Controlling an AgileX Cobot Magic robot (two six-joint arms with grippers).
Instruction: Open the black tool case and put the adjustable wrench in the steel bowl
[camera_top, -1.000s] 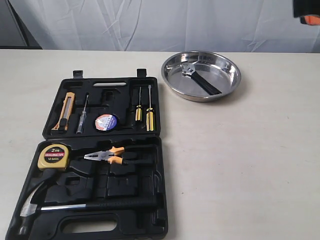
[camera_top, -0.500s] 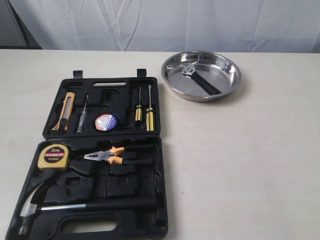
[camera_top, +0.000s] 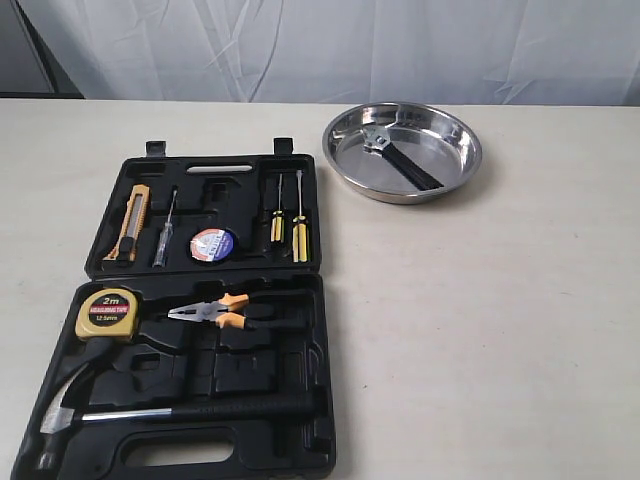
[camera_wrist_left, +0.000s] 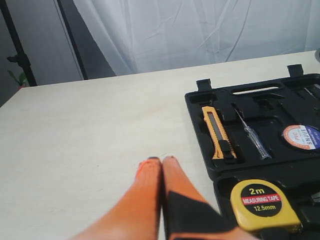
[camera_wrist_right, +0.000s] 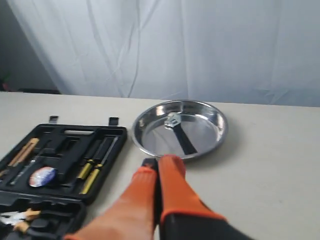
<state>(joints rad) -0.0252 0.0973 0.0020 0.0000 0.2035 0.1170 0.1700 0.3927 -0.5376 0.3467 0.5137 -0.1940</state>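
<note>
The black tool case (camera_top: 200, 330) lies open flat on the table's left, lid half farther back; both wrist views catch parts of the case (camera_wrist_left: 272, 107) (camera_wrist_right: 55, 150). The adjustable wrench (camera_top: 400, 157) rests inside the steel bowl (camera_top: 403, 150) at the back right, silver head toward the bowl's far left. In the right wrist view the wrench (camera_wrist_right: 180, 132) lies in the bowl (camera_wrist_right: 179, 128). My left gripper (camera_wrist_left: 161, 159) is shut and empty, over bare table beside the case. Short of the bowl's rim, my right gripper (camera_wrist_right: 159, 161) is shut too, holding nothing. Neither gripper shows in the exterior view.
The case holds a yellow tape measure (camera_top: 105, 313), orange-handled pliers (camera_top: 215, 311), a claw hammer (camera_top: 150, 412), an orange utility knife (camera_top: 130, 222), a tester pen (camera_top: 164, 230), a tape roll (camera_top: 211, 243) and two screwdrivers (camera_top: 288, 218). White curtain hangs behind the table.
An orange and black arm part at the exterior view's top right corner one second ago has left the picture. Case, bowl and wrench stayed put.
</note>
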